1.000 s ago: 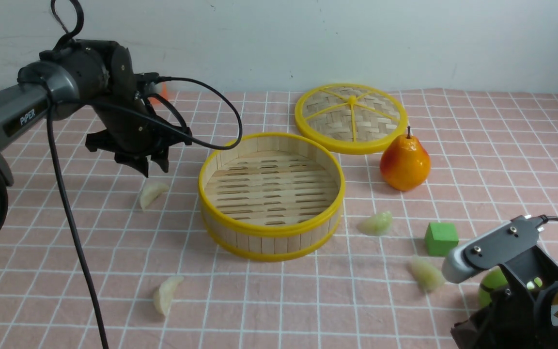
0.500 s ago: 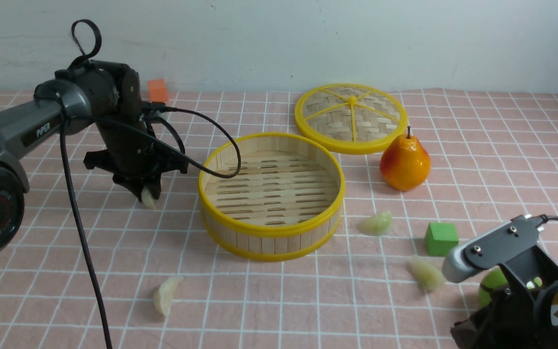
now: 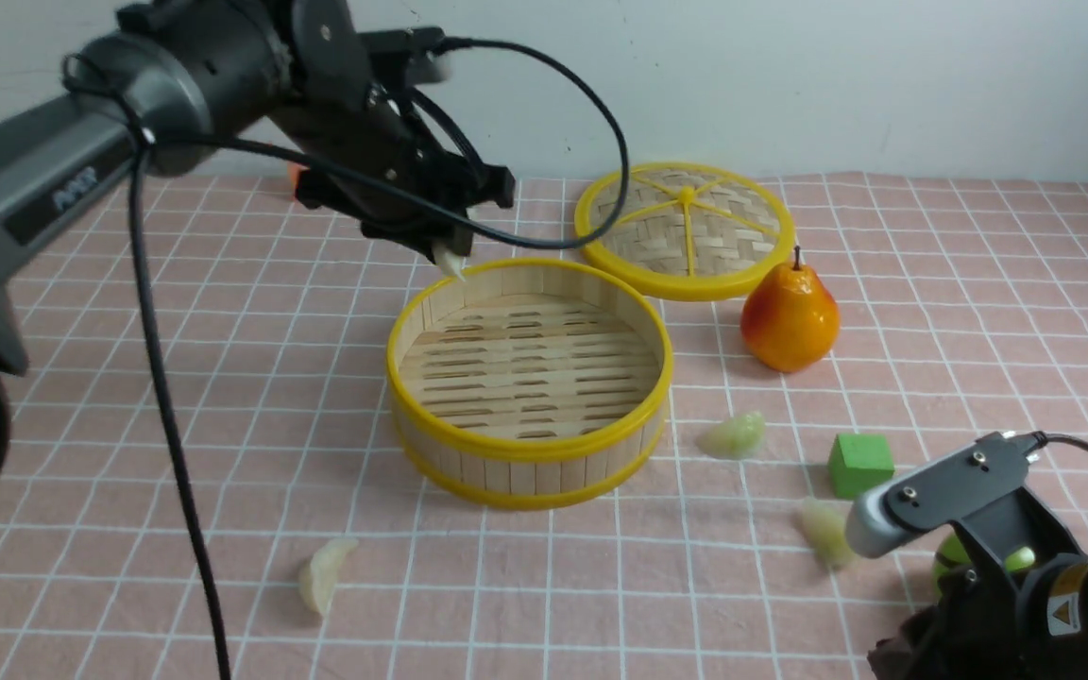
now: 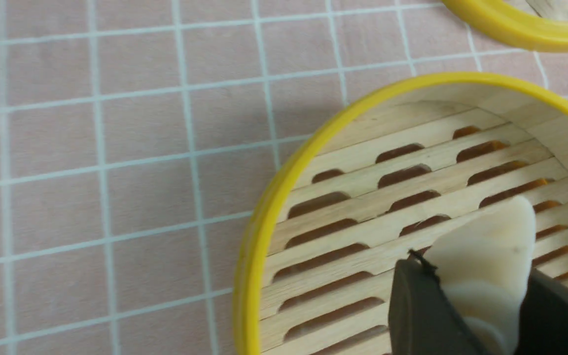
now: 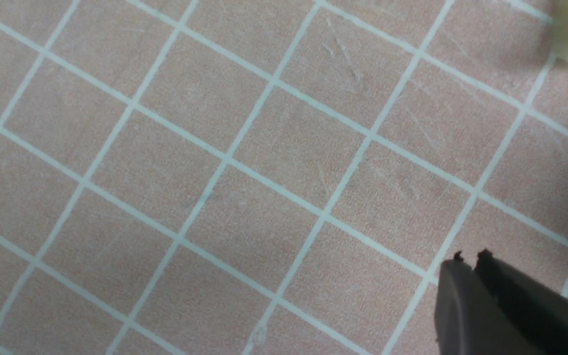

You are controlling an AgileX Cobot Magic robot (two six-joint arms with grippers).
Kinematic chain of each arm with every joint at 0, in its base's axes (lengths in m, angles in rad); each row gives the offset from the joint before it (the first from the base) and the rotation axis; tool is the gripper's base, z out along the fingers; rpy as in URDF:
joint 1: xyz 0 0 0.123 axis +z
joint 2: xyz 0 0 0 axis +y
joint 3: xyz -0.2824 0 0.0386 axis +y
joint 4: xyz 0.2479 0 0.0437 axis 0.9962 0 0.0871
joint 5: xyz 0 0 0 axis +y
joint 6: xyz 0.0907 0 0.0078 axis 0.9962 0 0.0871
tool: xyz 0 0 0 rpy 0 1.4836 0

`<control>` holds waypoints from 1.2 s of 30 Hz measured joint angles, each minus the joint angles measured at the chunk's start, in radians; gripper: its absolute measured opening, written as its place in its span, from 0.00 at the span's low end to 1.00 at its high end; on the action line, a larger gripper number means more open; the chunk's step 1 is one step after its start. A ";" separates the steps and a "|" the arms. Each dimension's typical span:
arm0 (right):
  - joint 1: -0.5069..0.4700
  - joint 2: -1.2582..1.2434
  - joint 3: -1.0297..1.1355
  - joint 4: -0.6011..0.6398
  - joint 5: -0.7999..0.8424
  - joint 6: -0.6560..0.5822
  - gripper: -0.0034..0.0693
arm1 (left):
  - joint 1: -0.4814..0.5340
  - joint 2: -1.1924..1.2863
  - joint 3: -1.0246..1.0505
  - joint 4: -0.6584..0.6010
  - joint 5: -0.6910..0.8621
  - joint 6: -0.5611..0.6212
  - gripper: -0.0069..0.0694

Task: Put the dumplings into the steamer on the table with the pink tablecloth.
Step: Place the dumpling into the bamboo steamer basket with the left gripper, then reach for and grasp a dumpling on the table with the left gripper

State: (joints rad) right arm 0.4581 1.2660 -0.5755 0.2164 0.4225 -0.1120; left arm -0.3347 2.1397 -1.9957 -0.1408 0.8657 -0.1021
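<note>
My left gripper [image 3: 450, 253] is shut on a pale dumpling [image 3: 450, 263], hanging just above the far left rim of the steamer [image 3: 525, 472]. In the left wrist view the dumpling [image 4: 486, 246] sticks out between the dark fingers [image 4: 422, 305], over the slatted floor inside the yellow rim [image 4: 264, 217]. Three more dumplings lie on the pink tablecloth [image 3: 128, 397]: one at the front left [image 3: 322, 574], one right of the steamer [image 3: 736, 435], one near my right arm [image 3: 823, 532]. My right gripper [image 5: 469, 259] is shut and empty above bare cloth at the front right.
The woven yellow-rimmed lid [image 3: 686, 229] lies behind the steamer. An orange pear [image 3: 790, 316] stands to the steamer's right. A green cube [image 3: 859, 464] and a green ball [image 3: 955, 557] sit close to my right arm. A black cable [image 3: 166, 397] hangs from the left arm.
My left gripper came down on the dumpling left of the steamer, shut on it, then lifted it and carried it right, over the steamer's far rim. The right arm shifted slightly.
</note>
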 joint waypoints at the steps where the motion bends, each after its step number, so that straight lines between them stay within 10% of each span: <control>1: 0.000 0.003 0.000 0.021 -0.001 0.000 0.11 | -0.020 0.049 0.002 0.003 -0.036 0.000 0.33; 12: 0.000 0.003 0.000 0.044 -0.004 0.000 0.12 | -0.066 0.151 0.001 0.203 -0.132 -0.108 0.53; 23: 0.000 0.003 0.000 0.047 0.007 0.000 0.13 | -0.067 -0.141 -0.140 0.261 0.340 -0.108 0.63; 36: 0.000 0.003 0.000 0.070 0.010 0.000 0.13 | -0.067 -0.299 0.671 0.184 0.177 -0.131 0.63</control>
State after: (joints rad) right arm 0.4581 1.2689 -0.5755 0.2861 0.4326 -0.1120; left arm -0.4017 1.8405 -1.3247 0.0428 1.0425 -0.2336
